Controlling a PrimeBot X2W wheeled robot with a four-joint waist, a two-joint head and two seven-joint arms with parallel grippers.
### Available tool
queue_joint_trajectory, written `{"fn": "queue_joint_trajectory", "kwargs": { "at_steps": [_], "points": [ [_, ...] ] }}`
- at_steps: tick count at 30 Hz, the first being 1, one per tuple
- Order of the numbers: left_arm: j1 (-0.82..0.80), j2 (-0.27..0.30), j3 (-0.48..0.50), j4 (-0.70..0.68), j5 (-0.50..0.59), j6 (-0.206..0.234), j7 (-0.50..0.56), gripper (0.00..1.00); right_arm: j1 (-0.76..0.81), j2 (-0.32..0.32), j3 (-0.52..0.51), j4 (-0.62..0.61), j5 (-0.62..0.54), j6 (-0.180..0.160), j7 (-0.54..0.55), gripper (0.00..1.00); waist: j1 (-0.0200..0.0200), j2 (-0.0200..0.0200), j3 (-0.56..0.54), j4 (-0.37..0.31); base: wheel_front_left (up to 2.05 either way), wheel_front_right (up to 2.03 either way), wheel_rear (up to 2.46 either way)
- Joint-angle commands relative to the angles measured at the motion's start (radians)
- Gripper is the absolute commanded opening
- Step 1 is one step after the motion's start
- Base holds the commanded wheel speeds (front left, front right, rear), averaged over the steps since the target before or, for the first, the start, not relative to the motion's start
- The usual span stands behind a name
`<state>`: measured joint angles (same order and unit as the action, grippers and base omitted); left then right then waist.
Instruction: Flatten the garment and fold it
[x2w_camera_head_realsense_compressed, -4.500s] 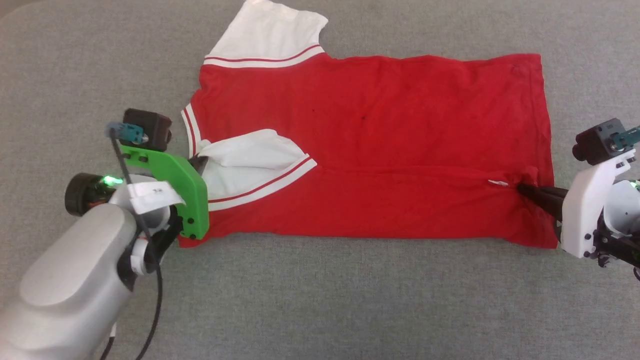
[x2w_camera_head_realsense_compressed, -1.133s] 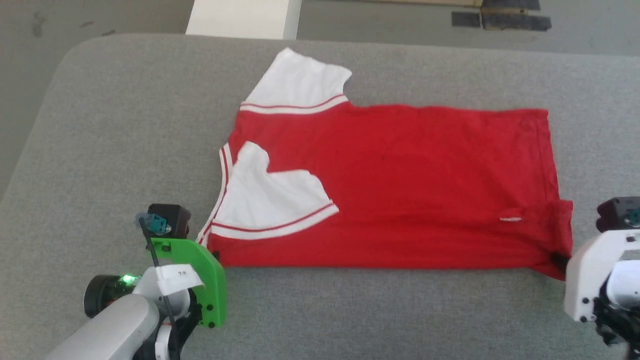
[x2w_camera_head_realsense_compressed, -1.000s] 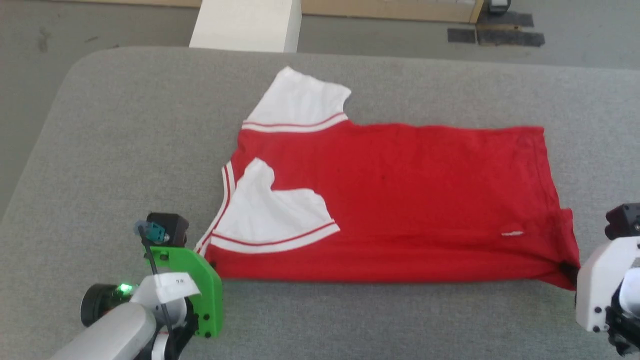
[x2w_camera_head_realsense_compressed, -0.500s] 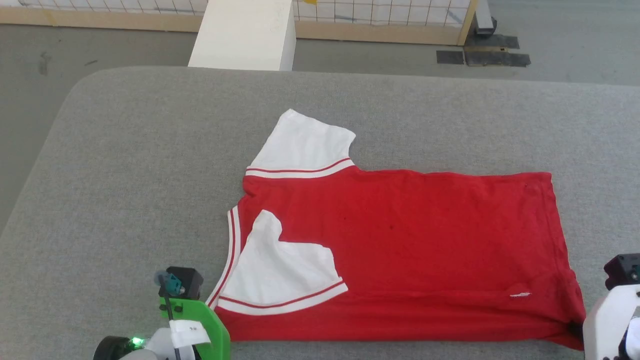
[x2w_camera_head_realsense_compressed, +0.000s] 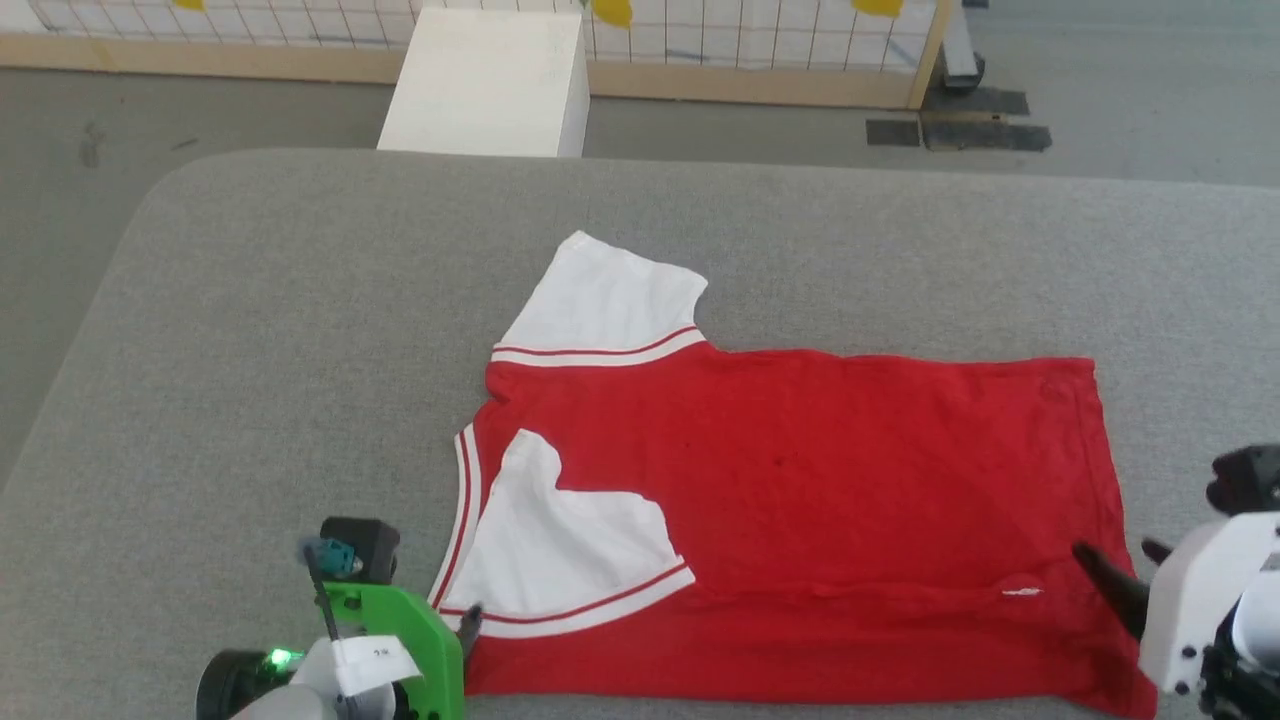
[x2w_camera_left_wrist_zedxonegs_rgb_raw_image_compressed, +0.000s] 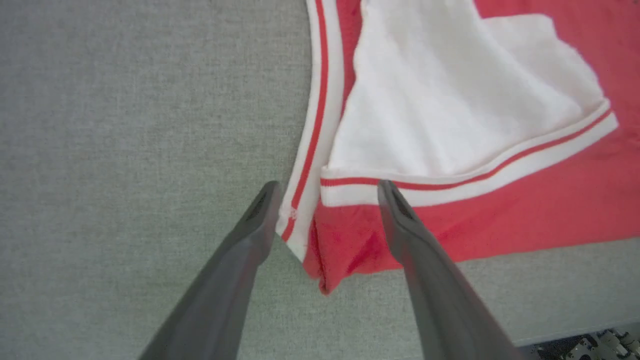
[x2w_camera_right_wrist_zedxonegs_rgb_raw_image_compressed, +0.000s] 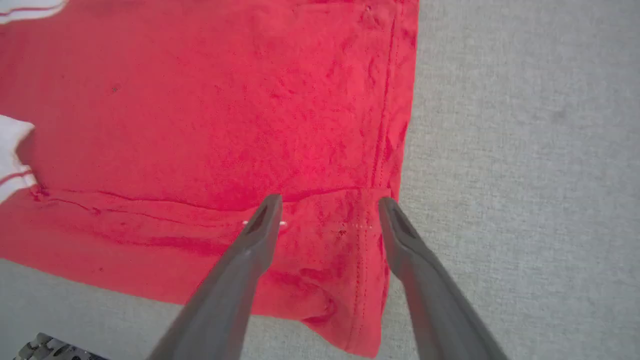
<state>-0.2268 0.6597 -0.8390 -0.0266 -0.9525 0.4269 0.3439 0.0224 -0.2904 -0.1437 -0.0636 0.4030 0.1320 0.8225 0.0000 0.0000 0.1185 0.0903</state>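
Head view, nearest first.

- Left gripper (x2w_camera_left_wrist_zedxonegs_rgb_raw_image_compressed: 326, 186), 7 o'clock: jaws spread wide, gripping nothing. Its fingers straddle the near collar corner of the garment (x2w_camera_head_realsense_compressed: 800, 500). One tip is by the striped collar trim (x2w_camera_left_wrist_zedxonegs_rgb_raw_image_compressed: 312, 125), the other over the sleeve band. Cannot tell whether they touch the cloth.
- Right gripper (x2w_camera_right_wrist_zedxonegs_rgb_raw_image_compressed: 330, 199), 4 o'clock: jaws likewise apart and empty. One tip is over red cloth beside a small white tag (x2w_camera_head_realsense_compressed: 1020, 592), the other at the hem (x2w_camera_right_wrist_zedxonegs_rgb_raw_image_compressed: 385, 125) edge.
- Garment: lies flat on the grey table (x2w_camera_head_realsense_compressed: 300, 350), from centre out to 5 o'clock, with the collar toward 9 and the hem toward 3.
- Near sleeve (x2w_camera_head_realsense_compressed: 560, 550): white, folded inward on top of the red body. A long crease runs from it toward the hem.
- Far sleeve (x2w_camera_head_realsense_compressed: 610, 295): spread on the table, pointing to 12 o'clock.
- Past the table's far edge:
  - grey floor (x2w_camera_head_realsense_compressed: 60, 150);
  - white box (x2w_camera_head_realsense_compressed: 485, 85) at 11 o'clock, close to the table;
  - dark mats (x2w_camera_head_realsense_compressed: 960, 135) at 1 o'clock;
  - wooden-framed mesh fence (x2w_camera_head_realsense_compressed: 750, 85) along 12 o'clock, farthest back.
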Motion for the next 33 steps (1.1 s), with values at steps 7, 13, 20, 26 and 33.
{"fn": "queue_joint_trajectory", "kwargs": {
  "at_steps": [7, 13, 20, 26, 33],
  "points": [
    [-0.054, -0.014, 0.091, -0.030, 0.073, -0.024, -0.211, 1.00, -0.045, 0.002, 0.019, -0.070, 0.065, -0.001, -0.207, 1.00, 0.0000, 0.0000, -0.043, -0.017, 0.00, 0.00, 0.00],
    [-0.076, -0.051, 0.151, -0.036, 0.107, -0.031, -0.380, 1.00, -0.033, 0.026, 0.034, -0.085, 0.070, -0.001, -0.435, 1.00, 0.0000, 0.0000, -0.040, -0.034, 0.00, 0.00, 0.00],
    [-0.127, -0.050, 0.187, -0.037, 0.121, -0.067, -0.447, 1.00, -0.042, 0.068, 0.063, -0.097, 0.006, -0.001, -0.676, 1.00, 0.0000, 0.0000, 0.015, -0.084, 0.00, 0.00, 0.00],
    [-0.266, -0.003, 0.174, -0.006, 0.123, -0.134, -0.329, 1.00, -0.074, 0.123, 0.078, -0.069, -0.081, -0.001, -0.795, 1.00, 0.0000, 0.0000, 0.105, -0.151, 0.00, 0.00, 0.00],
    [-0.546, 0.073, 0.124, 0.105, 0.122, -0.293, -0.044, 1.00, -0.139, 0.173, 0.105, -0.049, -0.099, -0.001, -0.828, 1.00, 0.0000, 0.0000, 0.234, -0.240, 0.00, 0.00, 0.00]
  ]
}}
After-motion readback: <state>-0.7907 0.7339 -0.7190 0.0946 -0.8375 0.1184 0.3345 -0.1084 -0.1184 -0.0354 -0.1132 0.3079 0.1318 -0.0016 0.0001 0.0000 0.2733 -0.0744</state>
